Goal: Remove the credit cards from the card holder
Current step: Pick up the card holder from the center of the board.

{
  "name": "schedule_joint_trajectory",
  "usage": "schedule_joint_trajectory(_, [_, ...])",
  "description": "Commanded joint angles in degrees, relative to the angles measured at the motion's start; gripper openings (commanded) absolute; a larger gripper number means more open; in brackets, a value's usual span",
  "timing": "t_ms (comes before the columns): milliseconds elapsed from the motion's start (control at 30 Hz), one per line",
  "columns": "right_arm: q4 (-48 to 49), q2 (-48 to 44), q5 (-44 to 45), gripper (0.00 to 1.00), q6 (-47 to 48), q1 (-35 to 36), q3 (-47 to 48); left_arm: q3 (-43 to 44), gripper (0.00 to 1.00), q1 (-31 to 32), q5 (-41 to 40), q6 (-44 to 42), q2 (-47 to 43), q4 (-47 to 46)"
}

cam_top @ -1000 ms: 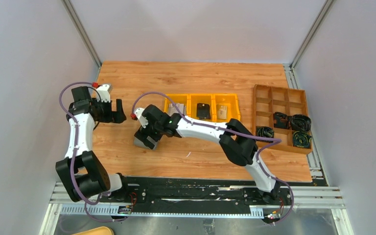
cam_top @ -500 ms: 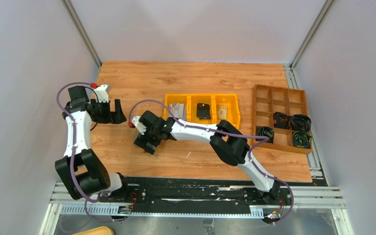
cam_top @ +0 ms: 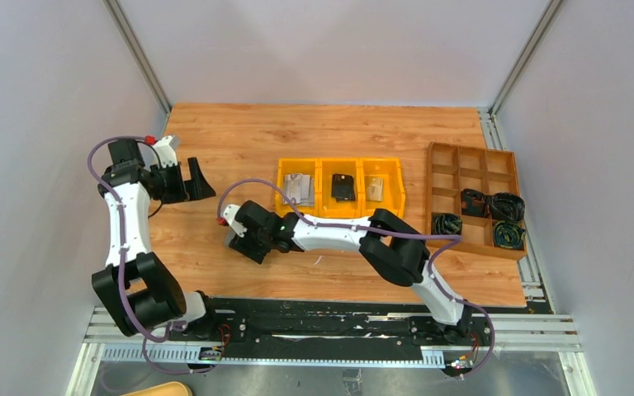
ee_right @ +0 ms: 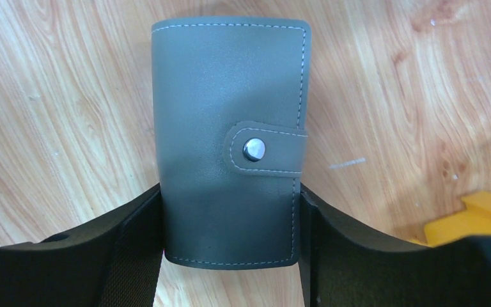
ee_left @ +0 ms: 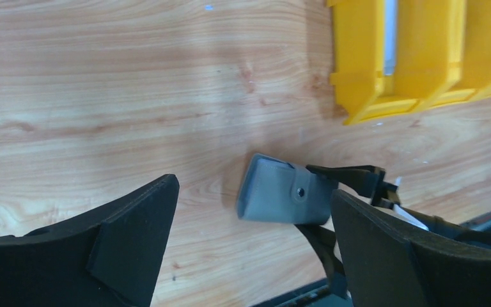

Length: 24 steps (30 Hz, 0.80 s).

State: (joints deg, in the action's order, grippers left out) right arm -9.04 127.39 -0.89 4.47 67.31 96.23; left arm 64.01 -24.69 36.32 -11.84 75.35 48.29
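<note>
Grey card holder (ee_right: 230, 128), snap (ee_right: 254, 149) shut, sits pinched between the right jaws; left jaws gape empty. Pulling the snap could twist it free.

The card holder (ee_right: 230, 96), matte grey with pale stitching, is closed, its strap fastened by a silver stud. The right hand (ee_right: 230, 211) clamps its long edges.

card holder (ee_right: 230, 147) held between fingers of right end effector (ee_right: 230, 199), over tabletop (cam_top: 297, 132), left of centre | three-part tray (cam_top: 338, 209) set behind and right of it, items noted in each compartment | divided box (cam_top: 431, 190) placed far right, near tray | left end effector (cam_top: 192, 181) found far left, well apart from card holder
</note>
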Motion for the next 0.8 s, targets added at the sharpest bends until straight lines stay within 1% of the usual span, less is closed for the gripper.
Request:
schedule_joint_trajectory(0, [6.3,-7.0,5.4,0.50,-2.7,0.6,-4.9,6.5,1.00,-0.6,6.4,2.8,1.3,7.0])
schedule_joint_trajectory(133, [12.9,-13.3,7.4,0.45,-4.1,0.6,-10.1,7.0,1.00,-0.5,10.2,3.2,0.8,10.2])
schedule_joint_trajectory(267, [17.7,-20.2,8.3,0.44,-7.4,0.6,-14.6,3.4,1.00,-0.6,17.9,4.8,-3.7,10.3])
schedule_joint_trajectory(400, [22.8,-26.2,8.7,0.43,-10.4,0.2,-18.5,2.5,1.00,-0.5,23.3,6.7,-7.3,10.3])
schedule_joint_trajectory(633, [24.7,-29.8,6.4,0.42,-13.7,0.0,-17.5,1.5,1.00,-0.5,31.8,9.6,-11.3,10.4])
schedule_joint_trajectory(700, [25.2,-30.2,6.3,0.42,-14.0,0.0,-17.4,0.9,0.98,-0.4,33.2,9.8,-12.6,10.4])
schedule_joint_trajectory(767, [25.5,-30.4,6.4,0.41,-14.4,0.0,-17.3,0.4,0.93,-0.4,34.3,9.8,-13.4,10.4])
